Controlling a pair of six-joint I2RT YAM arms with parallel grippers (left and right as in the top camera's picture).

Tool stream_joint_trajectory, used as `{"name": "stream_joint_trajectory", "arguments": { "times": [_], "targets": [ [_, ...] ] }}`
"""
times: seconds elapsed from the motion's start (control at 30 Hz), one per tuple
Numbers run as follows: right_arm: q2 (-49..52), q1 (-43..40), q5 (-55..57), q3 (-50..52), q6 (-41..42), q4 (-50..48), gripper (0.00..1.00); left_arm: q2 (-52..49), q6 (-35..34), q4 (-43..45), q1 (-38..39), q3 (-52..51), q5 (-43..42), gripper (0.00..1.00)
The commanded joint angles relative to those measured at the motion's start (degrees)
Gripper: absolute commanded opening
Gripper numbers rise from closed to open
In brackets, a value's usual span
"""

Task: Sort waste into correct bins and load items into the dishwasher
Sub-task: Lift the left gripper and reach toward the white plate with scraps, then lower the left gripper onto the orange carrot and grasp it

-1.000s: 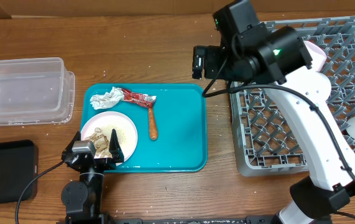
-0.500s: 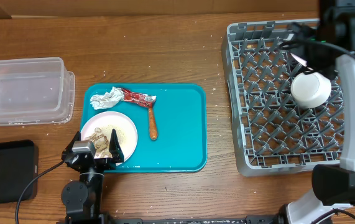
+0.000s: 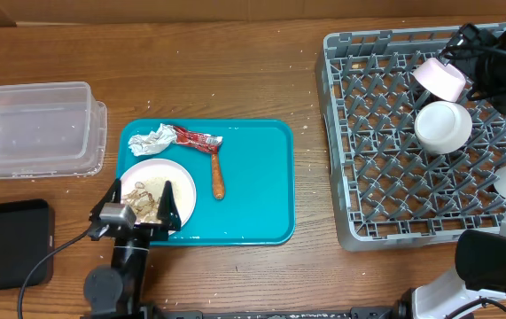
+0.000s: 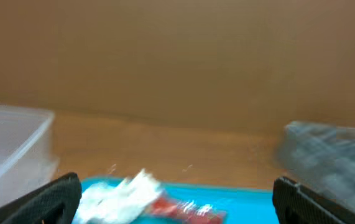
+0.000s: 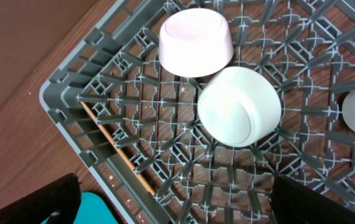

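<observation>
**Operator:** Which way does the waste lie?

**Spotter:** On your teal tray point(image 3: 266, 199), the orange stick point(image 3: 218, 177) has its long axis running from far side to near side, almost straight. The red wrapper point(image 3: 196, 139) slants across the stick's far end, running left to right. The crumpled napkin point(image 3: 151, 140) is just left of it. The plate point(image 3: 180, 184) with scraps sits in the tray's near-left corner.

**Operator:** And my arms?

**Spotter:** Your left gripper point(image 3: 139, 202) points away from you, low and nearly level. Its fingers are spread wide over the plate's near edge and hold nothing. Your right gripper point(image 5: 177, 199) is angled down over the dish rack point(image 3: 350, 133), spread wide and empty too. In the rack's far-right part, the pink bowl point(image 5: 196, 42) rests mouth down. The white cup point(image 5: 239, 106) is just beside it, tilted, with its base toward your wrist camera.
</observation>
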State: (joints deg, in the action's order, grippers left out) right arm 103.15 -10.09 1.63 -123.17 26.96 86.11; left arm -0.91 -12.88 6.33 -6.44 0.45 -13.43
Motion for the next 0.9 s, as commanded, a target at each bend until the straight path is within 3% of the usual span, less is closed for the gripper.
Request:
{"name": "stream_joint_trajectory", "arguments": {
  "times": [0.0, 0.1, 0.2, 0.3, 0.4, 0.53, 0.7, 0.73, 0.8, 0.87],
  "targets": [
    [-0.3, -0.2, -0.3, 0.1, 0.1, -0.3, 1.0, 0.5, -3.4, 8.9, -0.2, -0.2, -16.3, 1.0],
    [-0.3, -0.2, -0.3, 0.1, 0.1, -0.3, 1.0, 0.5, -4.6, 12.5, -0.2, 0.4, -18.4, 1.0],
    [-0.3, -0.2, -0.3, 0.1, 0.1, -0.3, 1.0, 0.0, -5.7, 10.0, -0.3, 3.7, -18.4, 1.0],
    [-0.3, -0.2, -0.3, 0.1, 0.1, -0.3, 1.0, -5.6, -3.3, 2.5, -0.3, 13.5, -18.2, 1.0],
    [-0.3, -0.2, -0.3, 0.1, 0.1, -0.3, 1.0, -17.4, -0.2, -7.9, -0.3, 25.8, -19.3, 1.0],
    [-0.3, -0.2, -0.3, 0.1, 0.1, -0.3, 1.0, -37.6, 9.4, -19.1, -0.3, 43.6, -37.3, 1.0],
    [-0.3, -0.2, -0.3, 0.1, 0.1, -0.3, 1.0, -55.1, 4.7, -12.6, -0.3, 54.8, -55.0, 1.0],
    [-0.3, -0.2, -0.3, 0.1, 0.1, -0.3, 1.0, -58.6, -1.2, -12.6, 0.1, 56.9, -53.1, 1.0],
    [-0.3, -0.2, -0.3, 0.1, 0.1, -0.3, 1.0, -61.4, -6.3, -15.6, 1.8, 58.4, -46.6, 1.0],
    [-0.3, -0.2, -0.3, 0.1, 0.1, -0.3, 1.0, -63.1, -7.8, -20.9, 5.8, 59.4, -35.3, 1.0]
  ]
}}
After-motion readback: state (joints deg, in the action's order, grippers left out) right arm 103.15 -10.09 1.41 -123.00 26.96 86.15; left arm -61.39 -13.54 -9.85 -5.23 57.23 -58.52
